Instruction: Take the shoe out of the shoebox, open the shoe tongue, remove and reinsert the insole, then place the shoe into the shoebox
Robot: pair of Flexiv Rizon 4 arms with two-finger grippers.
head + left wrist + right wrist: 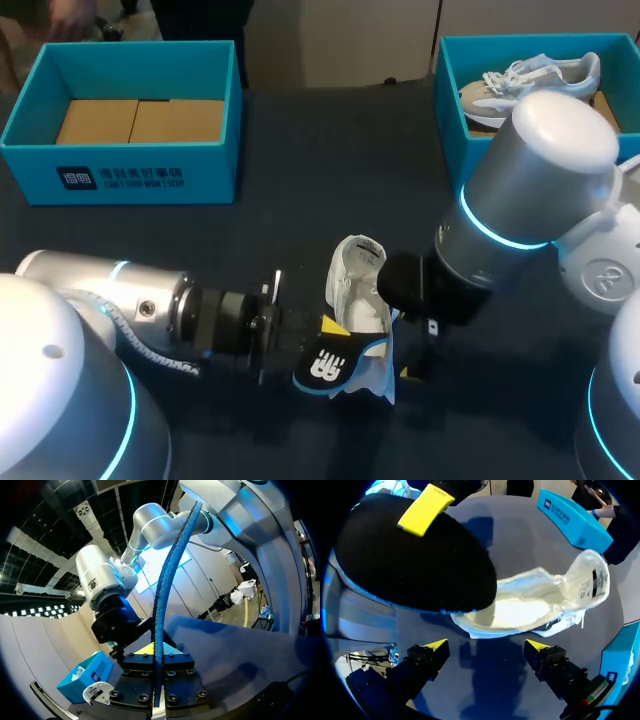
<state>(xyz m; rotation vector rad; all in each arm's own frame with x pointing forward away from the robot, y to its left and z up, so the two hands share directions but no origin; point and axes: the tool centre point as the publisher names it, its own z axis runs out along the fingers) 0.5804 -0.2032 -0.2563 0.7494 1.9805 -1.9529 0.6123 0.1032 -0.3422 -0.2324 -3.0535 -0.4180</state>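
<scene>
- The left end effector [157,652] is clenched on one edge of the black, blue-rimmed insole [325,368]. It holds the insole over the near end of the white shoe [360,285].
- The shoe stands upright at the middle of the dark desk [330,180], its opening facing up.
- The right end effector [487,647] is released. Its fingers are spread with the shoe just ahead of them, and it grips nothing.
- Risk: nothing pins the shoe, so pushing the insole in could slide or roll it (the floppy tongue might also fold into the opening).
- Risk: the thin insole, held at one edge only, may bend or slip.
- Room: both arms crowd the shoe. Open desk lies beyond it, between the left box [120,175] and the right box [450,90], which holds another shoe [530,80].
</scene>
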